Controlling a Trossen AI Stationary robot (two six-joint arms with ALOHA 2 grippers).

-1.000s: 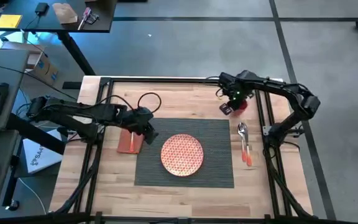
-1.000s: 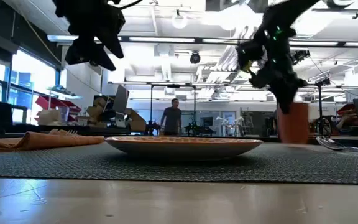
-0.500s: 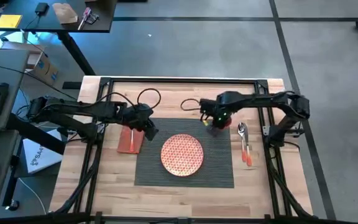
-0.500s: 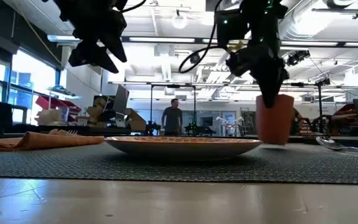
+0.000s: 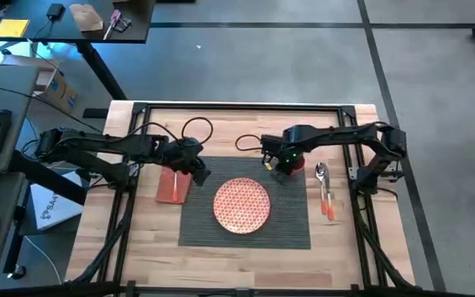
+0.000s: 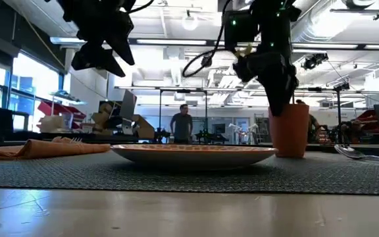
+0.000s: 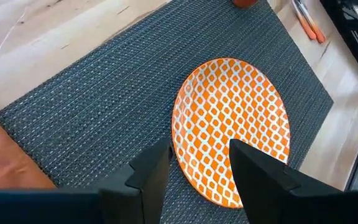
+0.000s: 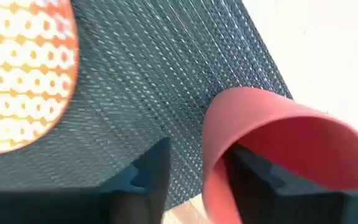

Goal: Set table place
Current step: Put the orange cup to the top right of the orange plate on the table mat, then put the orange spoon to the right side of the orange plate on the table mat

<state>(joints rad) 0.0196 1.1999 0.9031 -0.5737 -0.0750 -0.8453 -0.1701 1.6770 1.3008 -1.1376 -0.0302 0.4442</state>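
Slightly leftward since a moment ago, the right hand [image 5: 285,167] is open around the red cup's [image 6: 289,130] rim on the placemat's [image 5: 287,223] far right corner. Left hand [image 5: 198,171] hovers narrowly open between napkin [image 5: 172,187] and plate [image 5: 242,205].

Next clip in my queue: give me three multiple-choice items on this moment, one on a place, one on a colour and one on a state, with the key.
1. Where does the red cup stand?
A. on the plate
B. at the placemat's far right corner
C. on the napkin

2. What colour is the placemat?
A. dark grey
B. white
C. green

3. What is the right end effector doing?
A. gripping the spoon
B. hanging empty above the plate
C. straddling the cup's rim, open

Key:
1 B, the high view shows the cup at that corner, beside the plate.
2 A, the woven mat looks dark grey in every view.
3 C, the right wrist view shows one finger inside the cup and one outside.
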